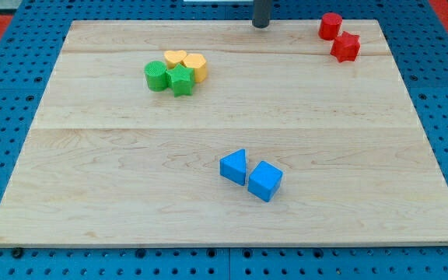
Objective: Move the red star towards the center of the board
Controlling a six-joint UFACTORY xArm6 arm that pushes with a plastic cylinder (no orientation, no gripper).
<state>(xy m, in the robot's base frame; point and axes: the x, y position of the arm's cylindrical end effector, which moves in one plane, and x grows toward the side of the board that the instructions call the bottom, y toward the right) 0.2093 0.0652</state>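
surface (224,117): pale wooden board, wide across the view, resting on a blue pegboard (6,54).
tip (261,24): lower end of a dark rod at the view's top edge, just right of middle, on the board's far border; plain rod tool with nothing to clench or release, touching no block.
red star (346,47): near the view's top right corner of the surface, well right of the tip.
red cylinder (330,26): just above and left of the red star, close against it; contact hard to tell.
yellow heart (175,59) and second yellow block (196,67): side by side, upper left of middle.
green cylinder (156,76) and green star (181,80): packed just below the yellow pair.
blue triangular block (234,167) and blue cube (265,180): side by side, below middle.
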